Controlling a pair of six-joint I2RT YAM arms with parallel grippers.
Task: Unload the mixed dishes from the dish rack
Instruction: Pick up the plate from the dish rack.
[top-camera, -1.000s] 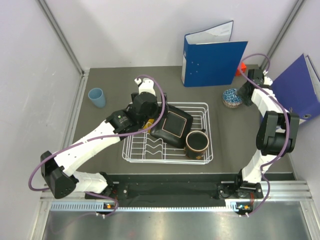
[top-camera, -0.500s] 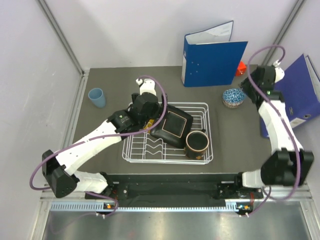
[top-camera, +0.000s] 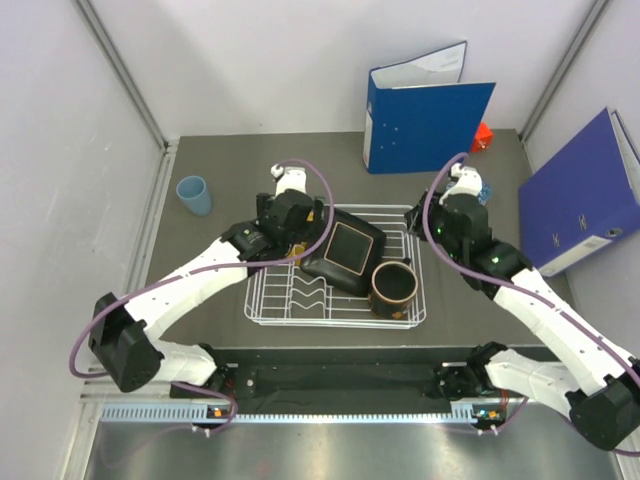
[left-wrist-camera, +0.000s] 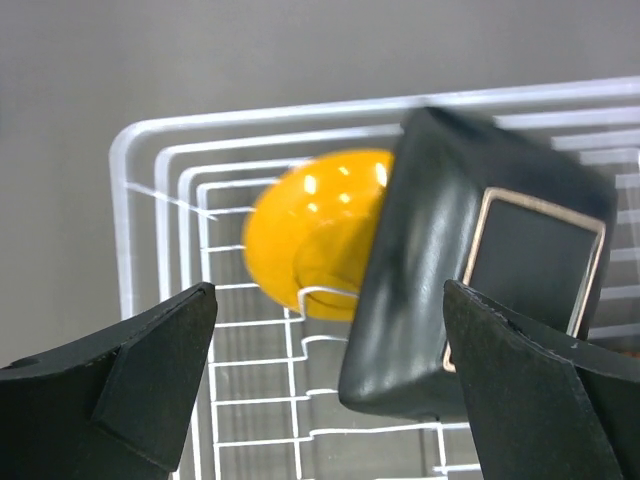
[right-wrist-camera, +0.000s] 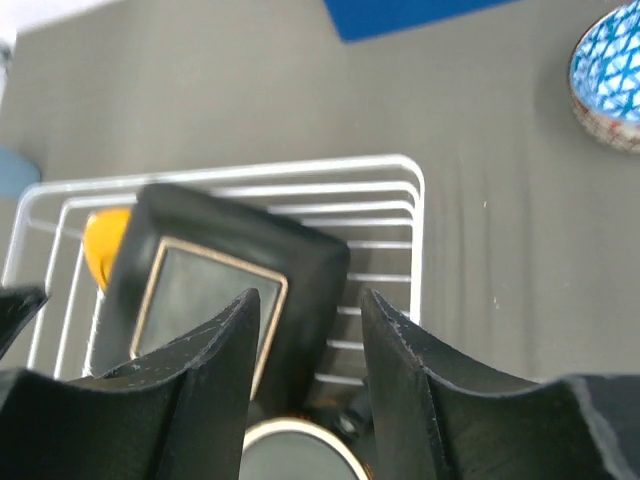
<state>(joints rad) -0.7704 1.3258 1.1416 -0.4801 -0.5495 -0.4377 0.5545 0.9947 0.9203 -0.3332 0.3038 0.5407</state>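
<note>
Dark grey table (top-camera: 250, 160), seen from above. Near its middle sits the white wire dish rack (top-camera: 310, 297). A black square plate (top-camera: 345, 250) with a thin copper line leans tilted inside the rack. A small yellow dish (left-wrist-camera: 310, 240) sits in the rack's far left corner, partly hidden behind the plate. A dark brown mug (top-camera: 394, 285) stands upright in the rack's near right corner.

Outside the rack, a light blue cup (top-camera: 194, 194) stands well off to its far left. A speckled blue-and-white bowl (right-wrist-camera: 610, 75) sits past the rack's far right corner.

My left end effector (left-wrist-camera: 328, 300) hangs over the rack's far left corner, fingers spread wide and empty. My right end effector (right-wrist-camera: 305, 310) hovers above the rack's far right side, fingers narrowly parted, holding nothing.

A blue binder (top-camera: 425, 110) stands beyond the rack's far side.
</note>
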